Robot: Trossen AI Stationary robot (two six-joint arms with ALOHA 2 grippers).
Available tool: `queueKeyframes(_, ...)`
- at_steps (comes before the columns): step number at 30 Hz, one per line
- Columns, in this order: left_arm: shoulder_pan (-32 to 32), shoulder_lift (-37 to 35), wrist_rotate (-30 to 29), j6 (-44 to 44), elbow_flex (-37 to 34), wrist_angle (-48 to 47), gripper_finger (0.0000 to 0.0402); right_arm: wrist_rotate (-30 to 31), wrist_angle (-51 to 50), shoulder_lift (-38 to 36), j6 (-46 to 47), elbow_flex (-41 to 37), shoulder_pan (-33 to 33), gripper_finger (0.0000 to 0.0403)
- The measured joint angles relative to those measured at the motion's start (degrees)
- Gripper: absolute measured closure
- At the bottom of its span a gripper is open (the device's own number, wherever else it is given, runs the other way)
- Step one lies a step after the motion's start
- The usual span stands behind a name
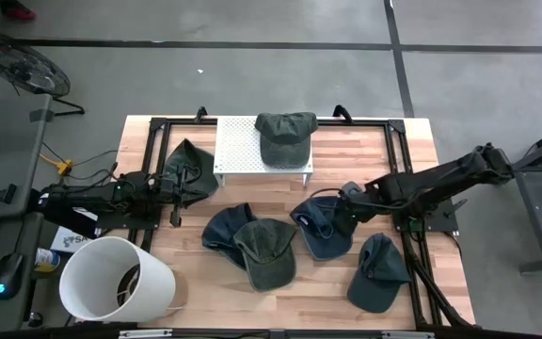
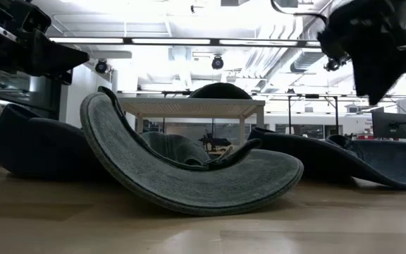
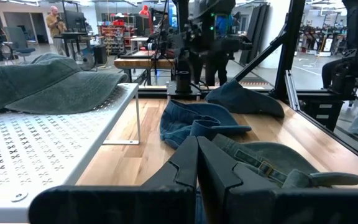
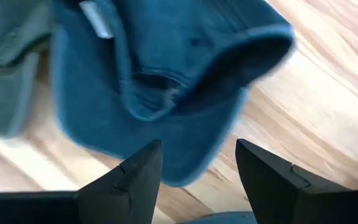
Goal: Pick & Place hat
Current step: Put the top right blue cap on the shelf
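Right wrist view: soft blue denim cap (image 4: 166, 74), curved brim.

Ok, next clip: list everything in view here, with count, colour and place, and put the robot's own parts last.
Green caps: three. One on the white rack, one at the table's left edge by the left gripper, one at centre front.
Blue caps: three. One at centre, partly under the green cap, one under the right gripper, one at front right.
Perforated rack: one, white, back centre.
Bucket: one, white, off the table's front left corner.
Table: one, light wood, black frame.
Left gripper: jaws shut, at the left edge.
Right gripper: jaws open, above the blue cap right of centre.
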Motion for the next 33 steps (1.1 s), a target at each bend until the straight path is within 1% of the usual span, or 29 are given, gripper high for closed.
queueKeyframes(7, -0.01, 0.02, 0.0, 0.0, 0.0, -0.02, 0.0396, -2.42, 8.64, -4.85, 1.2, -9.75, 1.11, 0.0206)
queueKeyframes(11, -0.01, 0.02, 0.0, -0.02, 0.0, -0.02, 0.0396, -2.33, 10.74, -5.64, 1.66, -14.32, 1.19, 0.0206)
queueKeyframes(16, 0.0, 0.02, 0.0, -0.02, 0.0, -0.01, 0.0396, -3.01, 18.22, -5.61, 0.16, -18.22, 1.19, 0.0206)
queueKeyframes(19, 0.0, 0.0, 0.0, -0.02, -0.02, -0.02, 0.0396, -2.94, 21.11, -5.56, 0.01, -19.54, 1.19, 0.0206)
queueKeyframes(29, 0.0, 0.02, 0.0, 0.0, 0.0, -0.02, 0.0396, -2.82, 22.52, -5.56, -1.42, -22.01, 1.19, 0.0207)
queueKeyframes(33, 0.0, 0.02, 0.0, 0.0, 0.0, -0.02, 0.0396, -2.97, 22.86, -5.56, -1.79, -22.01, 1.19, 0.0224)
